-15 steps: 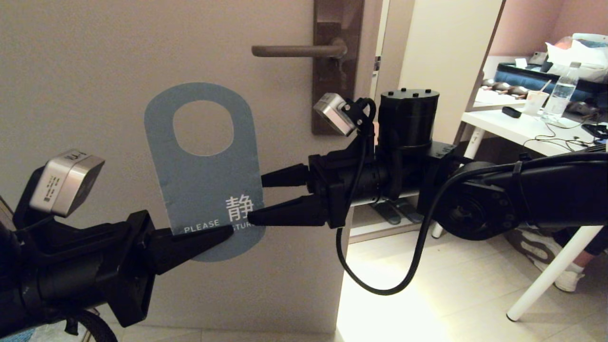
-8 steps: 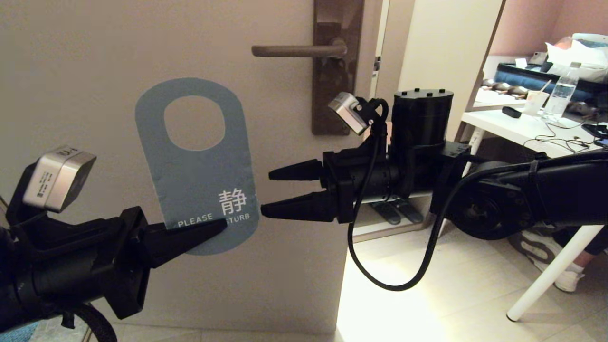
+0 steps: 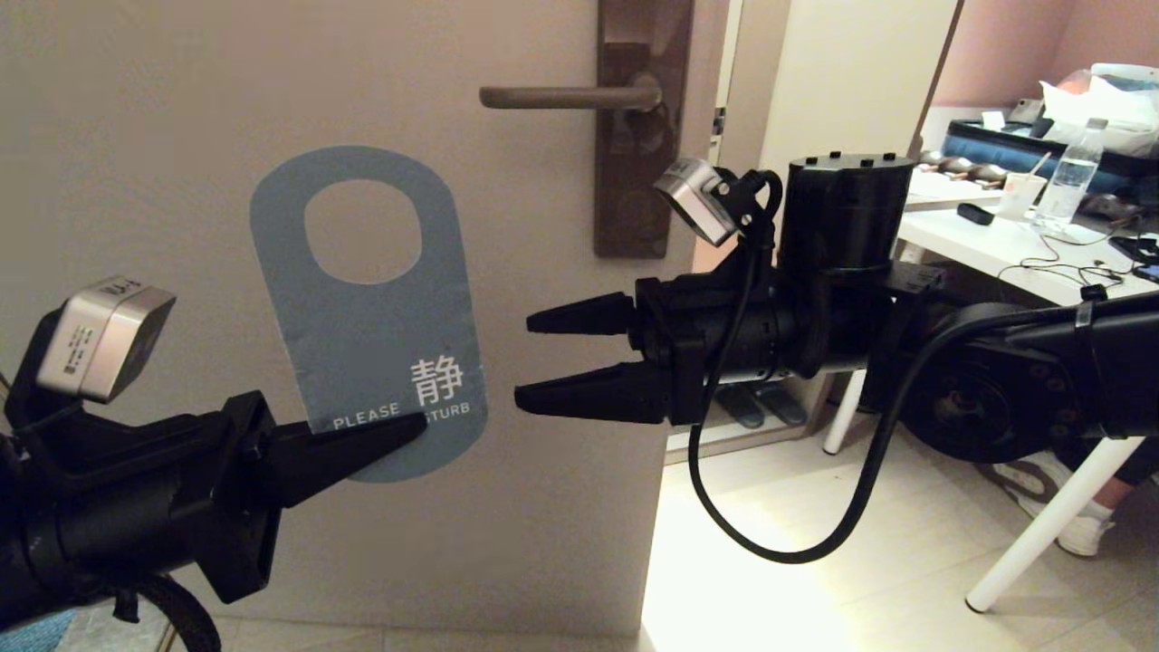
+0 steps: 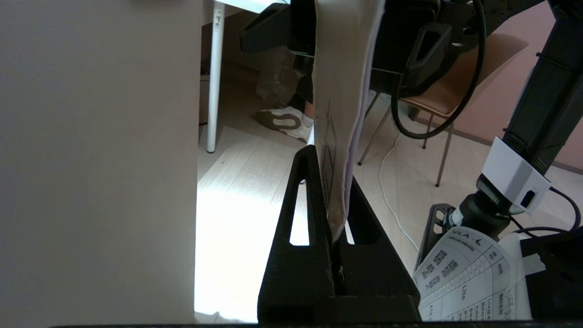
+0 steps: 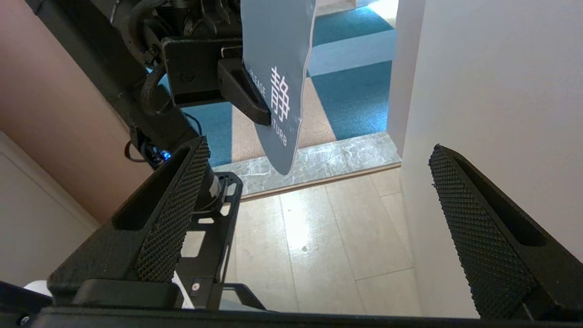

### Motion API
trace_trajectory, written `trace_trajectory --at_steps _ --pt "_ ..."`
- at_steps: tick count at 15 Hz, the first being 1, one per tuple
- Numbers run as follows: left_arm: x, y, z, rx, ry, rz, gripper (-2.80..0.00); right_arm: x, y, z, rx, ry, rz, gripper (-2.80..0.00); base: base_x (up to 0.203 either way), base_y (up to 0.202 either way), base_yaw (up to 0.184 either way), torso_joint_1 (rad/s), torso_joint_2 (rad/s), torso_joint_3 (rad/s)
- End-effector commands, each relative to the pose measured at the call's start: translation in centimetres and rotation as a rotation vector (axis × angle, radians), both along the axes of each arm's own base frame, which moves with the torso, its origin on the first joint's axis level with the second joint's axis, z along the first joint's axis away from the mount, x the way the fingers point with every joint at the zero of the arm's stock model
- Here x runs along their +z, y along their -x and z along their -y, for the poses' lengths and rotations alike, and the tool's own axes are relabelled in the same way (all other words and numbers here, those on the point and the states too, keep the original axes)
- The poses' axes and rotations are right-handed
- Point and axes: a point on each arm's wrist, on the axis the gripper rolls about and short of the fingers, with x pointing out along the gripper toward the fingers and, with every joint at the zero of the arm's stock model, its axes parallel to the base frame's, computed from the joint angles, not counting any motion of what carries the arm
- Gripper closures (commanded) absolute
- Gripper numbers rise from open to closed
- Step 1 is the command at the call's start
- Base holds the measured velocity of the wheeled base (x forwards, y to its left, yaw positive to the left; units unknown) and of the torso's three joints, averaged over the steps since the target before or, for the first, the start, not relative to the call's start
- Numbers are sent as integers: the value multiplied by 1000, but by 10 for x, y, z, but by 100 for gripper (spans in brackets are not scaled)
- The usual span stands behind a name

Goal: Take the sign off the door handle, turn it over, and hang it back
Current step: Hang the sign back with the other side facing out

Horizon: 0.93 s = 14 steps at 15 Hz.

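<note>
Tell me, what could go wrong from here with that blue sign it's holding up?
The left tool pinches only the bottom edge of the sign, so the card could slip or sag; the left wrist view shows it bending. The right tool hovers open beside the sign without touching it, so a handover could miss or crumple it. The door handle is bare and higher up, and threading the oval hole over it may fail.

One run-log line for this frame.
sign: off door handle, blue side facing head camera | left gripper: shut on sign's bottom edge | right gripper: open, beside sign, not touching
</note>
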Motion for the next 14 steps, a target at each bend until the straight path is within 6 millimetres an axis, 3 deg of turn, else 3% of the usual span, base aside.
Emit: trace_trajectory --at_steps 1,4,5,14 --pt "1 1 -1 -2 5 7 0 4 3 2 6 -10 12 -280 0 0 0 0 0 0" --pt "2 3 -1 -2 8 14 0 -1 4 3 6 -24 30 -280 0 0 0 0 0 0" --pt "3 4 -2 -3 9 14 0 -1 6 4 6 -25 32 0 0 0 0 0 0 0" --pt "0 10 -4 -1 6 11 0 5 8 6 -46 -33 48 0 0 0 0 0 0 0"
